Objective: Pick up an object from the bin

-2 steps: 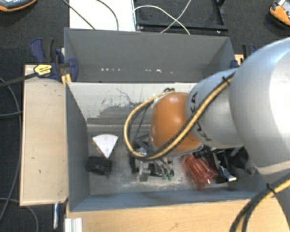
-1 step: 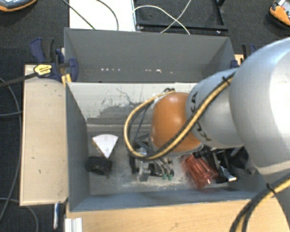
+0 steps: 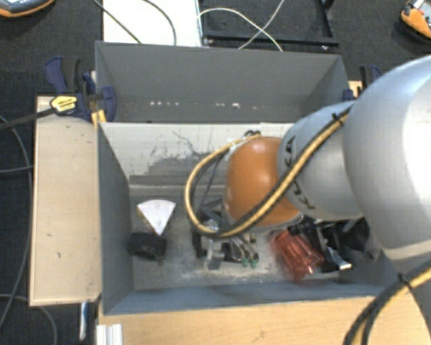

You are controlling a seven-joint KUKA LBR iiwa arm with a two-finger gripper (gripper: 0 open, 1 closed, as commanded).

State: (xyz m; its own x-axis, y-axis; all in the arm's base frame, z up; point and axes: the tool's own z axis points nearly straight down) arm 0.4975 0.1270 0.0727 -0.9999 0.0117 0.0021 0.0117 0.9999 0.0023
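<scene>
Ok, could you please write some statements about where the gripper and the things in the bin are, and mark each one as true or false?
1. A white wedge-shaped piece lies in the left part of the bin, as the view shows it. True.
2. A small black lump lies close beside the white wedge-shaped piece, nearer the bottom of the view. True.
3. The gripper is over the white wedge-shaped piece. False: it is low in the bin, between the small black lump and a dark red ribbed object.
4. The dark red ribbed object lies left of the small black lump. False: it lies to the right, beyond the gripper.
</scene>
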